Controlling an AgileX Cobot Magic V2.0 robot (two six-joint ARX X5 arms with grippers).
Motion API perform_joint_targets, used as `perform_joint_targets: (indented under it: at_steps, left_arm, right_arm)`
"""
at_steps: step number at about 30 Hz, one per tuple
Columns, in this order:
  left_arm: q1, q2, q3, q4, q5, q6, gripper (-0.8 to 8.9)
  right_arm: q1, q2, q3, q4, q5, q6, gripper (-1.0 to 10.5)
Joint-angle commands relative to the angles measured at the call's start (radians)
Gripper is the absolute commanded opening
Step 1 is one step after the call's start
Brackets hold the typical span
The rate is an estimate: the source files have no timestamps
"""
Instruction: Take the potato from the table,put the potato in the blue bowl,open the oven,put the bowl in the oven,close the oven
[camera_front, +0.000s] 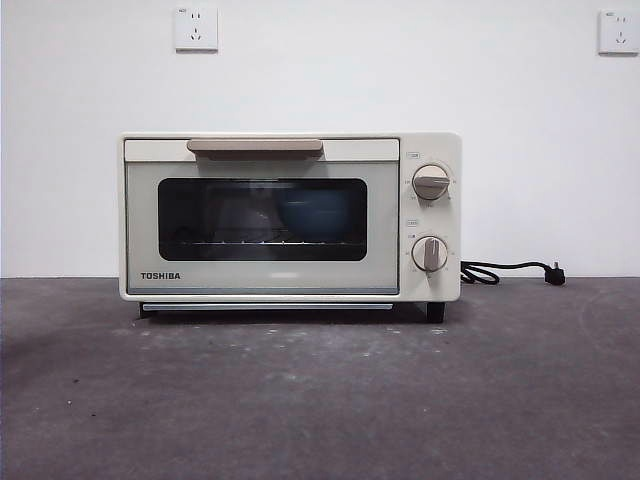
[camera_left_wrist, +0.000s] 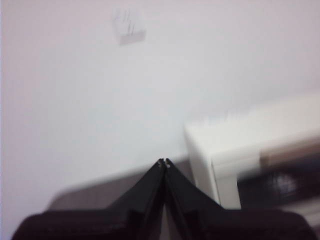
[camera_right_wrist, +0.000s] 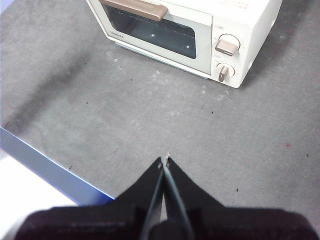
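The cream-white oven (camera_front: 290, 217) stands on the dark grey table (camera_front: 320, 400) with its door closed. Through the dark glass window the blue bowl (camera_front: 312, 215) shows dimly on the rack inside. The potato is hidden from view. Neither arm appears in the front view. My left gripper (camera_left_wrist: 164, 162) is shut and empty, raised beside the oven's upper corner (camera_left_wrist: 235, 140), in a blurred picture. My right gripper (camera_right_wrist: 165, 160) is shut and empty, high above the table (camera_right_wrist: 125, 125) in front of the oven (camera_right_wrist: 200, 30).
A black cord with plug (camera_front: 510, 271) lies on the table to the right of the oven. Two wall sockets (camera_front: 196, 28) sit high on the white wall. The table's blue-edged rim (camera_right_wrist: 45, 167) shows in the right wrist view.
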Motion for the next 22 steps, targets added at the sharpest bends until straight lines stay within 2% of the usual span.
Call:
perform_joint_targets:
  at_steps: [1, 10, 17, 22]
  left_arm:
    - [0.003, -0.079, -0.124, 0.006, -0.05, 0.011, -0.04]
    - [0.003, -0.236, -0.335, 0.003, -0.104, 0.008, -0.04]
    - [0.002, -0.291, -0.417, -0.025, -0.099, -0.023, -0.04]
    - [0.002, -0.293, -0.42, -0.123, -0.096, -0.045, -0.04]
  right_arm:
    - [0.0, -0.006, 0.0, 0.004, 0.003, 0.009, 0.0]
    - [0.0, -0.009, 0.0, 0.004, 0.003, 0.009, 0.0]
    - [0.0, -0.019, 0.0, 0.004, 0.003, 0.009, 0.0]
    - [0.0, -0.028, 0.0, 0.003, 0.003, 0.009, 0.0]
